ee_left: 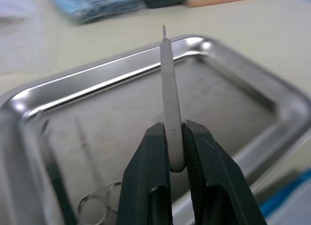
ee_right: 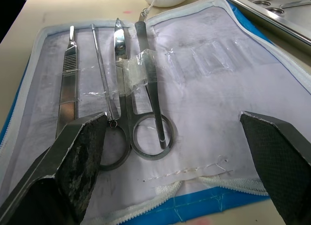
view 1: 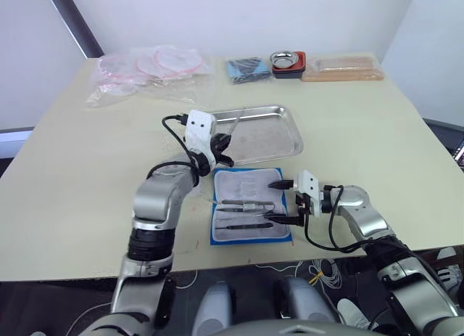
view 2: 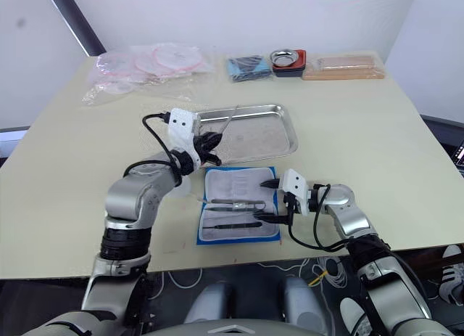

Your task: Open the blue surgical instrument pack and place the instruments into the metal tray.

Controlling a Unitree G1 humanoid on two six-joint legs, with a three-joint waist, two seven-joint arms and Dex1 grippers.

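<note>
The left arm bends inward at the elbow, its left claw (ee_left: 176, 147) pinched shut. The right arm reaches in low, its right claw (view 1: 276, 200) spread wide.

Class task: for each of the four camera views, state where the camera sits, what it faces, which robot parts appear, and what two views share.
Left eye view: head-mounted, looking down at the table; both arms show.
Right eye view: beside it, same scene.
Left wrist view: on the left wrist, facing the metal tray; the left end effector grips a slim handle.
Right wrist view: on the right wrist, facing the open blue surgical instrument pack; the right end effector is open.
Shared: both wrist views show the tray.
</note>
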